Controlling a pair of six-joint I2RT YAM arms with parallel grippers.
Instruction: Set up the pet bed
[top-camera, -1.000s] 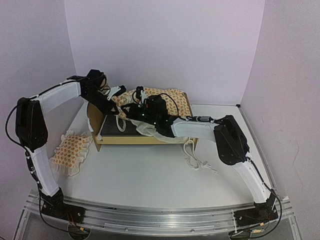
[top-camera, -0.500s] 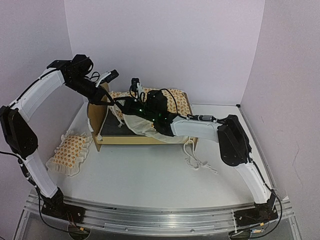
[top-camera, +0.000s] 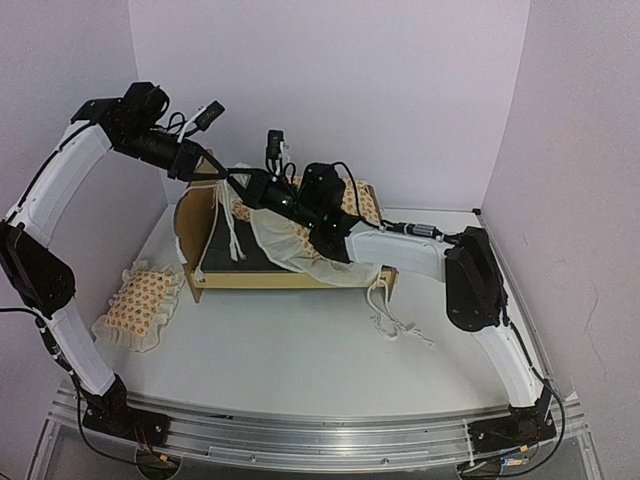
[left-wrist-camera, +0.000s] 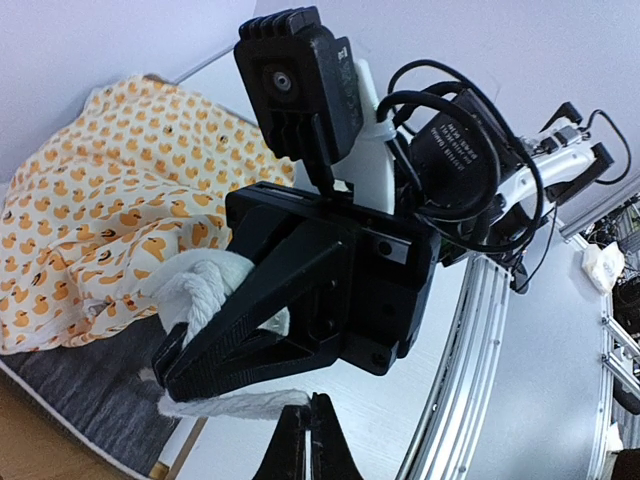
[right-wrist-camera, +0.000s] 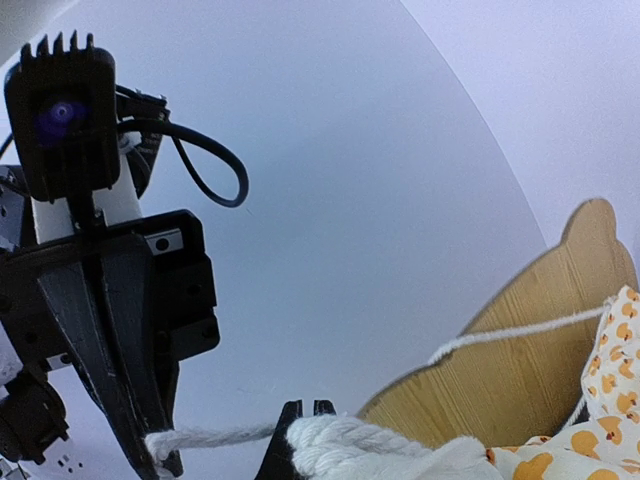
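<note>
The pet bed's wood frame (top-camera: 262, 280) stands mid-table with its headboard (top-camera: 193, 218) to the left. Its duck-print bedding (top-camera: 352, 198) lies partly over the frame, and one cream corner (top-camera: 290, 238) is pulled up above the headboard. My right gripper (top-camera: 245, 183) is shut on the white rope (right-wrist-camera: 350, 440) at that corner. My left gripper (top-camera: 215, 172) sits just left of it, shut on the thin frayed cord end (left-wrist-camera: 230, 403). The cord runs taut between the two grippers. The pillow (top-camera: 140, 300) lies on the table left of the frame.
Loose white tie cords (top-camera: 395, 322) trail on the table by the frame's right end. The dark grey base (top-camera: 235, 258) shows inside the frame under the raised bedding. Purple walls close in on the left, back and right.
Both grippers have risen and moved left, lifting the bedding corner from the bed base to above the headboard. The left arm has swung up high.
</note>
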